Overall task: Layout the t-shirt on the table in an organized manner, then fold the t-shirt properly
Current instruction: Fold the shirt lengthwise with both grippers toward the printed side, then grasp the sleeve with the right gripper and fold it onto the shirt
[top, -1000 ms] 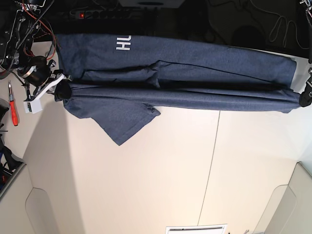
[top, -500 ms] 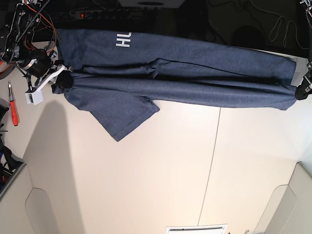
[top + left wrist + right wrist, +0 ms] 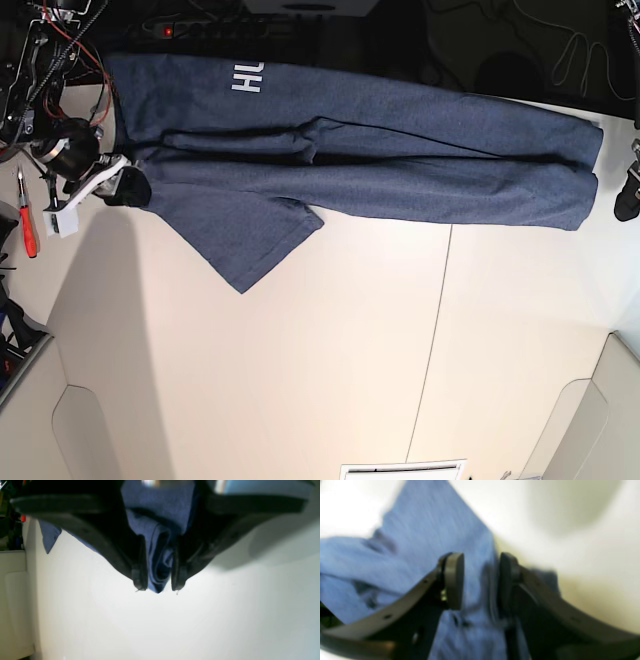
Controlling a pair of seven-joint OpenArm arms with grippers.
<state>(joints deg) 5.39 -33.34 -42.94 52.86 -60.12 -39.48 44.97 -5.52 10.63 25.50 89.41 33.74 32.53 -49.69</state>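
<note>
The navy t-shirt (image 3: pixel 400 165) lies stretched sideways across the far part of the table (image 3: pixel 330 370). It is doubled lengthwise, with white letters (image 3: pixel 247 77) at the far left and one sleeve (image 3: pixel 245 245) pointing toward me. My right gripper (image 3: pixel 130 188) sits at the shirt's left end. In the blurred right wrist view its fingers (image 3: pixel 480 580) stand apart over the blue cloth (image 3: pixel 420 542). My left gripper (image 3: pixel 628 205) is just off the shirt's right end. In the left wrist view its jaws (image 3: pixel 156 587) are parted, with a loose fold of cloth (image 3: pixel 160 562) between them.
A red-handled screwdriver (image 3: pixel 27 225) lies at the left edge. A power strip (image 3: pixel 170 30) and cables (image 3: pixel 580 50) run along the dark far side. A thin seam (image 3: pixel 435 340) crosses the tabletop. A white object (image 3: pixel 403 470) sits at the near edge.
Both grippers have opened and let go of the shirt's ends. The raised fold has settled flat on the table. The arm on the view's right has stayed in place.
</note>
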